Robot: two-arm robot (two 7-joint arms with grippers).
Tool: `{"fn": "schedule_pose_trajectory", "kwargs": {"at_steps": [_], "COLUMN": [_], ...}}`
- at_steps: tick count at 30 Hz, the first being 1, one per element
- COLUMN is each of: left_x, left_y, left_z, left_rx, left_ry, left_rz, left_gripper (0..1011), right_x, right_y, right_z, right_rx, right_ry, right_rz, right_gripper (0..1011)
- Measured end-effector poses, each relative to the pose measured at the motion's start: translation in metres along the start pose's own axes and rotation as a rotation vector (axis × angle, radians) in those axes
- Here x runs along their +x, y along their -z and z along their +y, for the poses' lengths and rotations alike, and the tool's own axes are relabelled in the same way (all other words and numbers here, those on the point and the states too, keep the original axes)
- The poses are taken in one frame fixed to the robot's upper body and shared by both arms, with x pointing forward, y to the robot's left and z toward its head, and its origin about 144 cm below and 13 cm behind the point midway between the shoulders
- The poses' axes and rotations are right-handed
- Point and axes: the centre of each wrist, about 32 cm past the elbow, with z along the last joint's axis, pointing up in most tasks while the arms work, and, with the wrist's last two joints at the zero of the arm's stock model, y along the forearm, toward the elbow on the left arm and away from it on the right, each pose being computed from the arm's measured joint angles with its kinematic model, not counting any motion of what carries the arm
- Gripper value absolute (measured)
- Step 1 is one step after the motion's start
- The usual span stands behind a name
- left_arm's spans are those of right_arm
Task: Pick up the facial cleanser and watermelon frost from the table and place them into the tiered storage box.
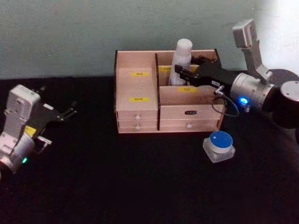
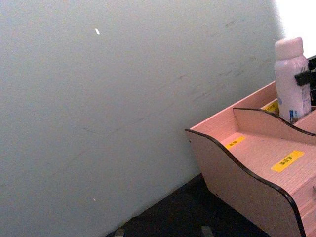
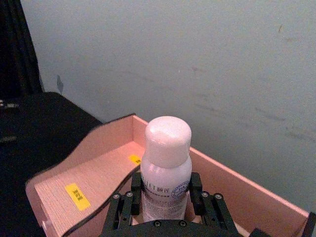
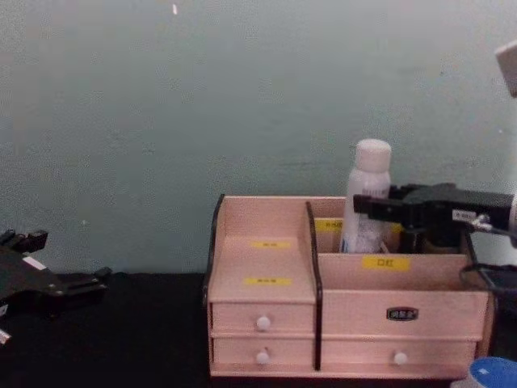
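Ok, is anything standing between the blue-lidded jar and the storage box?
Nothing visible: the blue-lidded jar sits on the table just before the storage box. The right gripper, closed on the white bottle, occupies the rear right compartment; the left gripper idles far left.

Head view: high, looking forward and down over the table (image 1: 117,186) onto the storage box (image 1: 138,86). Chest view: lower, level with the box's drawer fronts. Left wrist view: near the box's left end, facing the wall (image 2: 123,98). Right wrist view: close behind the white bottle (image 3: 167,168). All share box and bottle.
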Motion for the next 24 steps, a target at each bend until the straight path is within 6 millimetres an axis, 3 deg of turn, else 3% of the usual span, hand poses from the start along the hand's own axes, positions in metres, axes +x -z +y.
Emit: {"fn": "schedule_pose_trajectory", "kwargs": {"at_steps": [24], "left_x": [0.0000], "left_y": [0.0000], "left_z": [0.0000], "left_rx": [0.000], "left_ry": [0.000], "left_rz": [0.000], "left_gripper": [1001], "right_x": [-0.0001], "right_y": [0.0086], "right_z": [0.0032], "right_rx": [-0.046], "right_ry": [0.000], "right_rz": [0.010], "right_gripper": [581]}}
